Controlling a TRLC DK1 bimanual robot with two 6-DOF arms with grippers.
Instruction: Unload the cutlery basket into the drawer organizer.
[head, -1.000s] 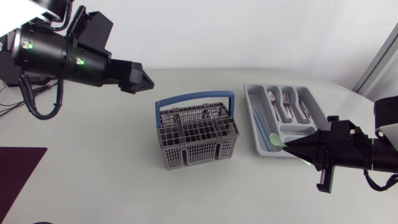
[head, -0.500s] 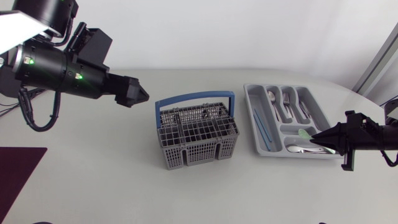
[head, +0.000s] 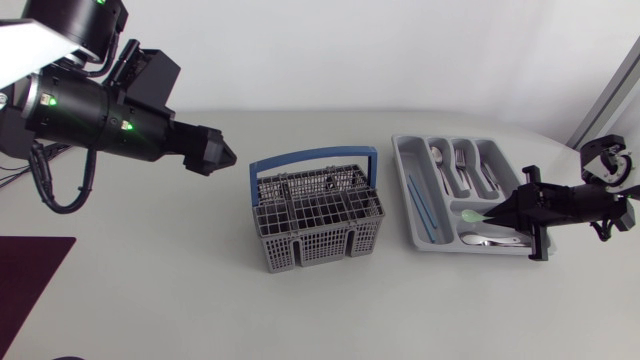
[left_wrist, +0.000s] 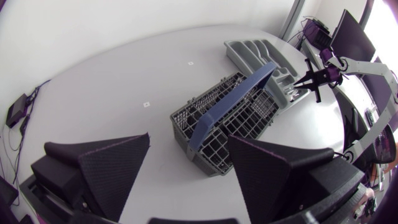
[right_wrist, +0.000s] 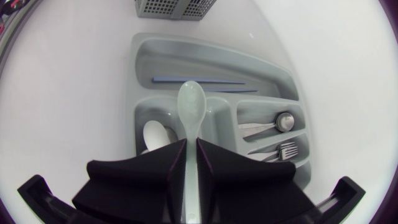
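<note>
The grey cutlery basket (head: 315, 212) with a blue handle stands mid-table; its compartments look empty from above. To its right lies the grey drawer organizer (head: 417, 170), holding a fork, metal spoons and thin blue sticks (head: 420, 205). My right gripper (head: 507, 212) hovers at the organizer's near right corner, shut on a pale green spoon (head: 470, 215) whose bowl points over the tray. In the right wrist view the green spoon (right_wrist: 191, 107) juts ahead of the gripper (right_wrist: 191, 152), above the organizer (right_wrist: 134, 68). My left gripper (head: 220, 155) hangs open left of the basket (left_wrist: 227, 118), with nothing between its fingers (left_wrist: 115, 168).
A dark red mat (head: 30, 265) lies at the table's left front edge. In the organizer, a white spoon (right_wrist: 152, 134) sits in the compartment under the green spoon, with a metal spoon (right_wrist: 277, 121) and a fork (right_wrist: 283, 149) in slots beside it.
My right gripper brought the green spoon lower over the organizer's near end. The left arm drifted slightly left.
</note>
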